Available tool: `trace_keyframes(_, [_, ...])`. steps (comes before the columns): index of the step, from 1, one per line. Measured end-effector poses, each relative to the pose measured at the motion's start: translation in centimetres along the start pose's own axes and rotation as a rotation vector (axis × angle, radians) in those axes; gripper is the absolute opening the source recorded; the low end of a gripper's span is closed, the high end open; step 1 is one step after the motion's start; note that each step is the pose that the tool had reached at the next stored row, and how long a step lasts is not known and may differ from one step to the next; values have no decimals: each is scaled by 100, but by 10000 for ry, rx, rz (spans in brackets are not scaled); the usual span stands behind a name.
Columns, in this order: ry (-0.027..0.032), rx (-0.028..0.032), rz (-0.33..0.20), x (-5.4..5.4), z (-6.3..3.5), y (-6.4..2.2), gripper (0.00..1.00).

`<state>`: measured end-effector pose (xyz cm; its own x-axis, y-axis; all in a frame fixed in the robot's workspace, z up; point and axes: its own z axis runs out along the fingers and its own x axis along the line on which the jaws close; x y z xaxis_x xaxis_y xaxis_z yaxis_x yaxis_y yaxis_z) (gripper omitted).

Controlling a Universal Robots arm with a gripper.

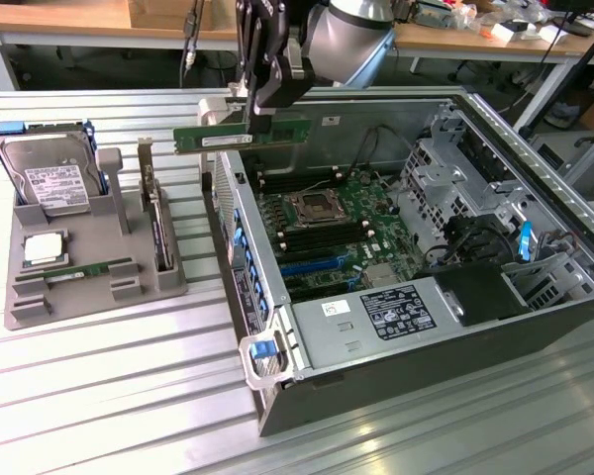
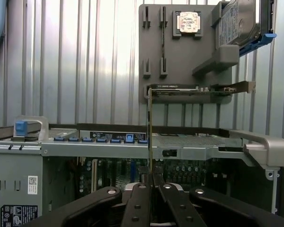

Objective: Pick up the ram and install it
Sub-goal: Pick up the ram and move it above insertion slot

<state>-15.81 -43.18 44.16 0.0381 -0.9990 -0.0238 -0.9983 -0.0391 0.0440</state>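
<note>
The ram (image 1: 243, 137), a long green stick with a white label, hangs level in the air over the open computer case's wall on the exterior view's left, above the motherboard (image 1: 327, 218). My gripper (image 1: 261, 117) is shut on the ram from above, near its middle. The wrist view shows the ram (image 2: 149, 137) edge-on, pinched between the two black fingers (image 2: 138, 203) of my gripper (image 2: 151, 178). A second, alike ram stick (image 1: 79, 269) lies in the grey tray (image 1: 40, 307).
The tray also holds a hard drive (image 1: 49, 178), a square silver processor (image 1: 42, 249) and an upright expansion card (image 1: 156, 218). The case has empty black memory slots (image 1: 277, 193) beside the processor socket (image 1: 312, 206), drive cages and cables on the exterior view's right.
</note>
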Motion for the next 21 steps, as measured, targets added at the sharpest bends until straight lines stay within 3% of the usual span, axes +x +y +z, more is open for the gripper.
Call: trace_keyframes(21, [-1, 0, 0, 10, 24, -229, 12])
